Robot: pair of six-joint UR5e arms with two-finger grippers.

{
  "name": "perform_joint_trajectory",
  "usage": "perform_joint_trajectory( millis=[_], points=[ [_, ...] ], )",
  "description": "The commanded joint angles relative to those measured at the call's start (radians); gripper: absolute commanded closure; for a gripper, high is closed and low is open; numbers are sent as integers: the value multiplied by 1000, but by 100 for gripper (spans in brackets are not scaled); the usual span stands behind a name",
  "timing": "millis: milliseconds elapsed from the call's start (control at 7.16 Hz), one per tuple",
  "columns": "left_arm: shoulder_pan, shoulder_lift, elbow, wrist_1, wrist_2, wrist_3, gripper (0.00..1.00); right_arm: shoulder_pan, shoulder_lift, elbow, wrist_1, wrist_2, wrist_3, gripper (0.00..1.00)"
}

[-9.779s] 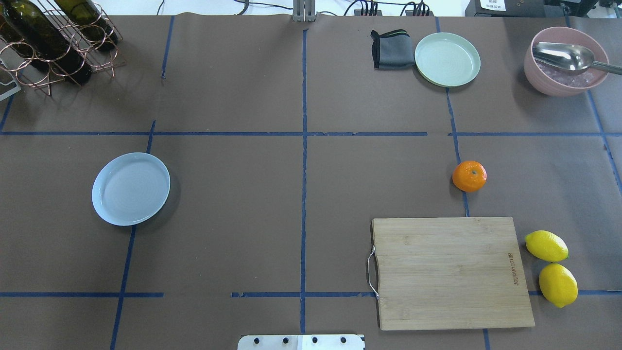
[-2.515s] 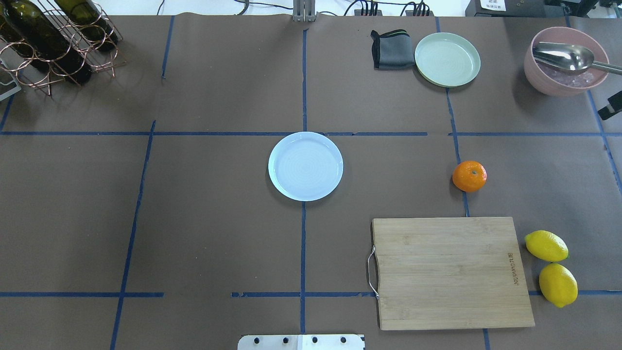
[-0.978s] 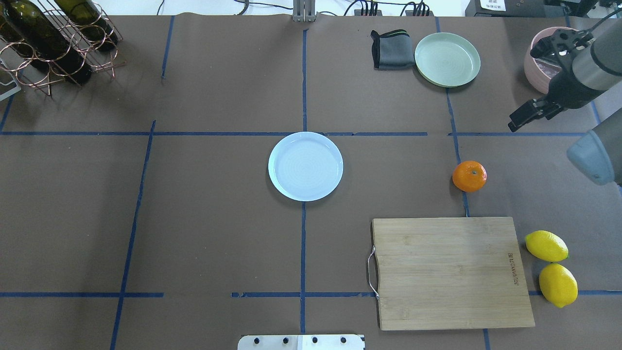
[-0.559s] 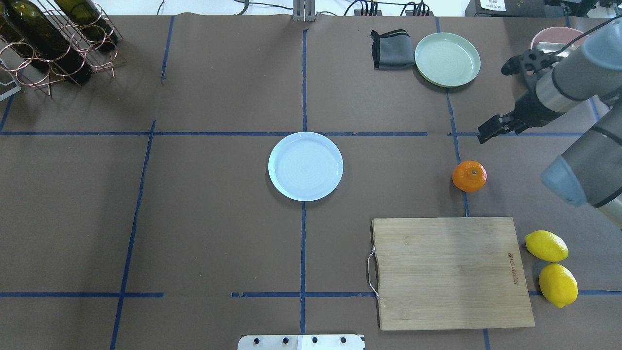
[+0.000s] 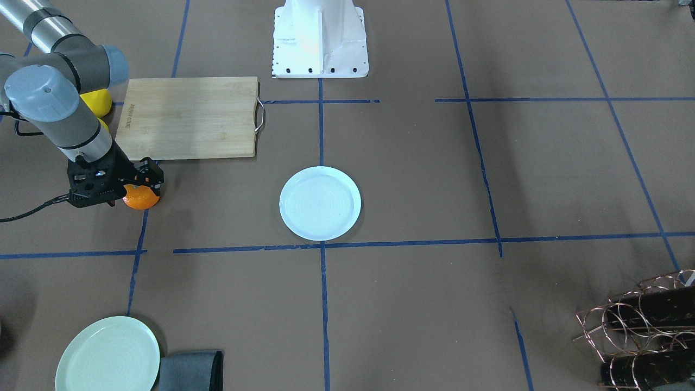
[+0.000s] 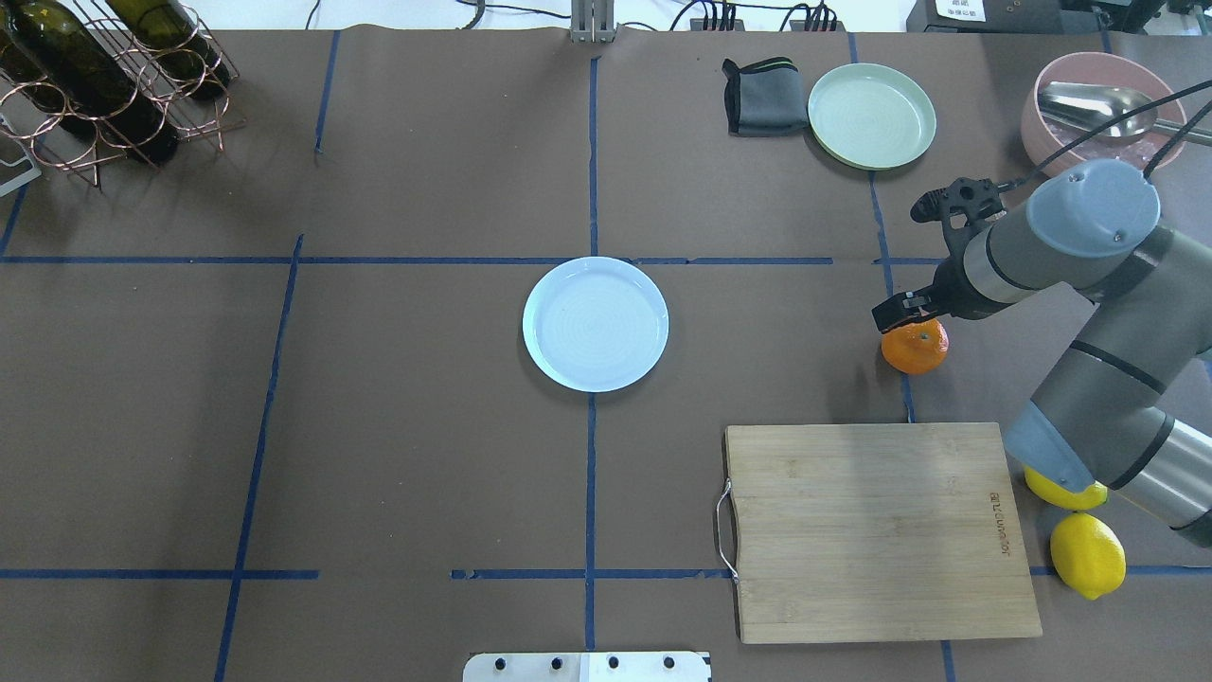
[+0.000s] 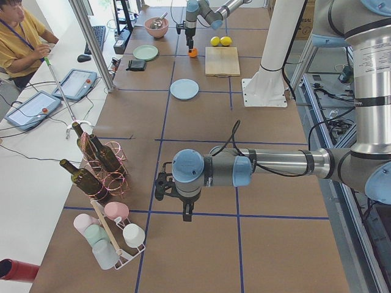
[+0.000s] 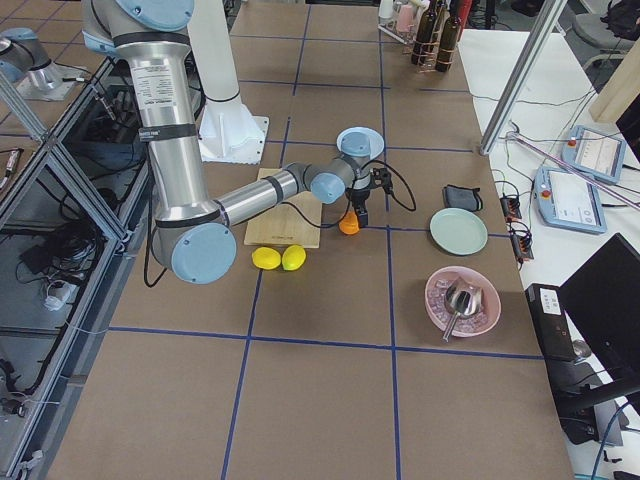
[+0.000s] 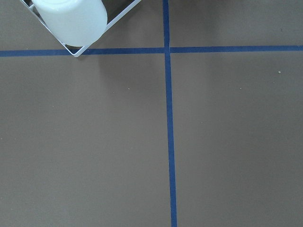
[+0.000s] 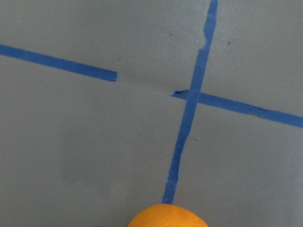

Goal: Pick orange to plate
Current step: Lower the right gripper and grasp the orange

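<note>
Right tool [image 6: 905,314] low over orange [image 6: 917,350], jaws open around it. Orange sits on tabletop [image 6: 426,455] on blue tape line, near cutting board [image 6: 881,530], well apart from plate [image 6: 595,324]. Plate at centre, probably for short carry. Left tool [image 7: 162,183] far away beside bottle rack [image 7: 98,165], state unclear.

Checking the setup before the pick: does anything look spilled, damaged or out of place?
Nothing spilled or tipped. Only the blue tape near the orange looks worn: one line has a gap and a ragged end at the crossing.
</note>
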Motion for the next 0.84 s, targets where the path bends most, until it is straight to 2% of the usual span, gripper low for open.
perform_joint_trajectory(
  millis=[0, 559, 699],
  points=[
    [0, 0, -5, 1, 0, 0, 0, -28, -15, -4, -1, -27, -5, 0],
    [0, 0, -6, 1, 0, 0, 0, -65, -15, -11, -6, -49, -4, 2],
    [0, 0, -5, 1, 0, 0, 0, -65, -13, -11, -9, -47, -4, 46]
  ],
)
